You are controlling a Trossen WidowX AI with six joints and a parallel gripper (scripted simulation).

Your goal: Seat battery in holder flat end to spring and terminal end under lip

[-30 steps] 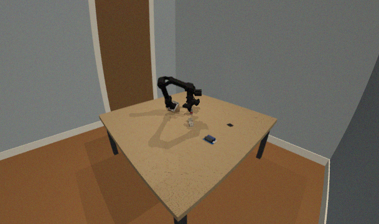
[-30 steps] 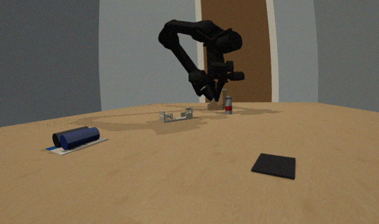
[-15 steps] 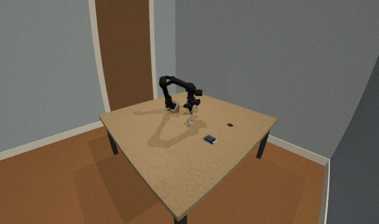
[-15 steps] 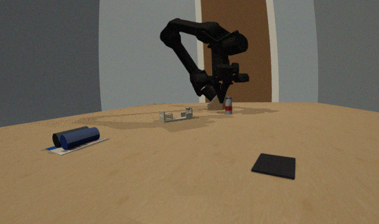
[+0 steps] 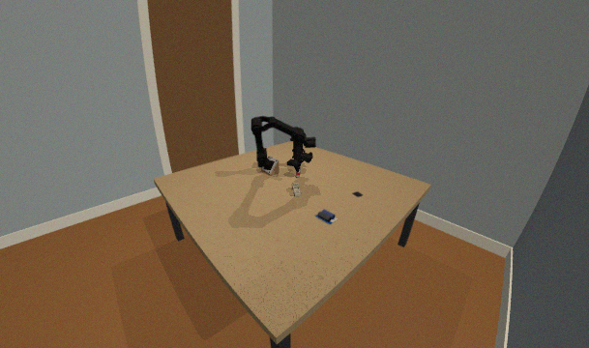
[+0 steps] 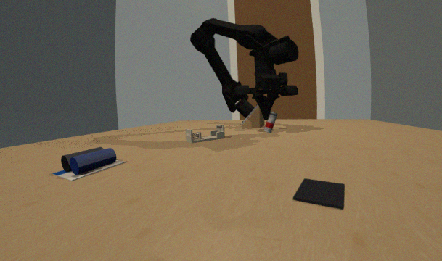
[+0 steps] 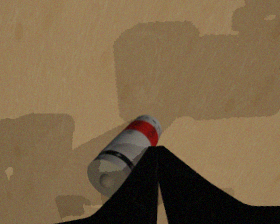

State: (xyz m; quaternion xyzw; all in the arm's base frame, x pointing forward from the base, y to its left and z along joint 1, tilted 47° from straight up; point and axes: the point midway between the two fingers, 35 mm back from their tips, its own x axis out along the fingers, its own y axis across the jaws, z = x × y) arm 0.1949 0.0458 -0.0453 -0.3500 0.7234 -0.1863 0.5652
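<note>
The battery (image 5: 298,174) (image 6: 271,122) (image 7: 126,150), grey with a red band low down and a thin black ring, stands tilted on the table, its upper end leaning right in the exterior view. The terminal nub shows at its upper end in the wrist view. My gripper (image 6: 266,118) (image 7: 156,152) is shut and empty, fingertips together against or very close to the battery's side; actual contact is hard to tell. The pale holder (image 5: 296,192) (image 6: 189,135) lies on the table apart from the battery, with upright end walls; it is not seen in the wrist view.
A blue cylinder (image 6: 94,160) and a dark cylinder lie side by side on a blue and white card (image 6: 72,177). A flat black square (image 5: 357,194) (image 6: 320,193) lies on the table. A tan wedge-like block (image 6: 256,119) stands behind the gripper, near the arm's base.
</note>
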